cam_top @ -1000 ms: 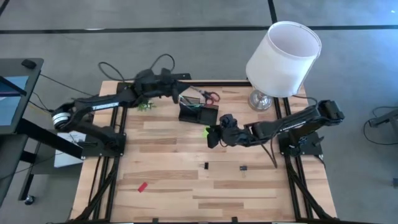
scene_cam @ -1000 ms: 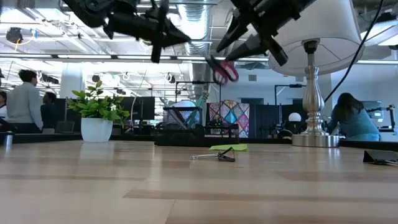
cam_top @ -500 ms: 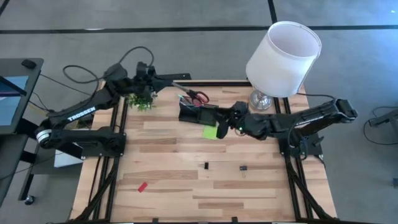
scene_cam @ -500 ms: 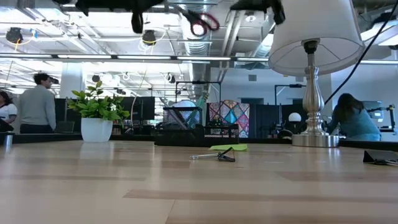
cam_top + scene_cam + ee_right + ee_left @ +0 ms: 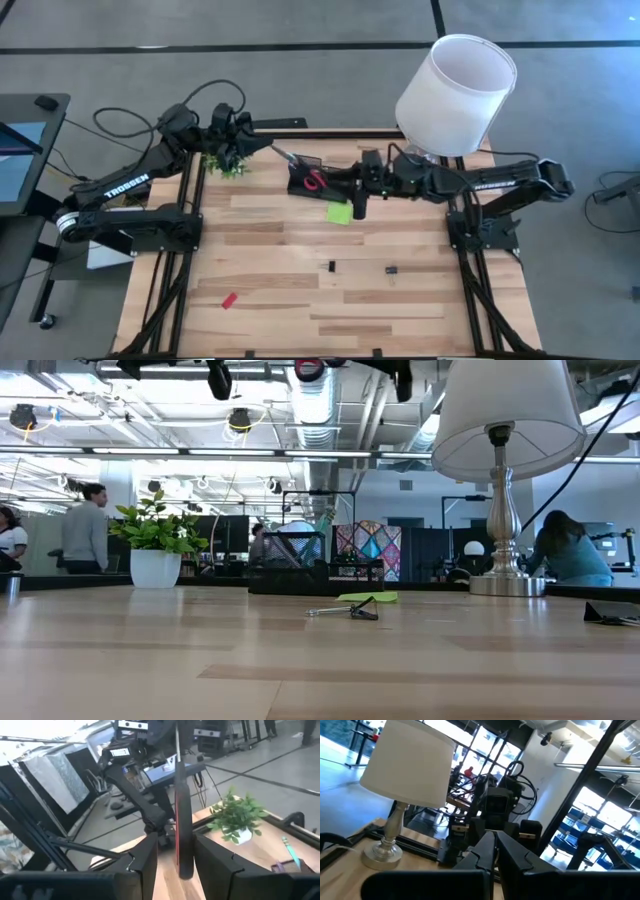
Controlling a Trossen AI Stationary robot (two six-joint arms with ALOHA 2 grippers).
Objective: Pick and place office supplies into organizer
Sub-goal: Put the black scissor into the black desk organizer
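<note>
— Where are the scissors [image 5: 316, 181]?

— Up in the air, over the organizer [image 5: 318, 180] at the back of the table [image 5: 280, 290]. The right tool [image 5: 352, 183] has its fingers still partly open around them; through the right wrist camera the red handle [image 5: 179, 815] stands on edge between the two dark fingers [image 5: 144, 861]. From table height only a bit of red shows at the very top.

— And the left arm?

— Raised at the back left corner, above the little potted plant [image 5: 227, 166]. The left tool [image 5: 262, 147] points toward the organizer, fingers pressed together on the tip of the scissors' blades.

— What is lying loose?

— The lime-green sticky pad [image 5: 338, 212] is flat on the wood just in front of the organizer, partly under the right tool. Nearer the front are two small black clips [image 5: 331, 266], well apart from each other, the second one [image 5: 391, 269] off to the right. The red eraser [image 5: 229, 299] sits alone toward the front left.

— Anything in the organizer?

— A teal pen [image 5: 288, 844] shows in it in the right wrist view; I can't make out which compartment.

— The lamp?

— The white-shaded lamp [image 5: 455, 82] stands at the back right, beside the right arm. People [image 5: 85, 527] move about in the room behind.
</note>
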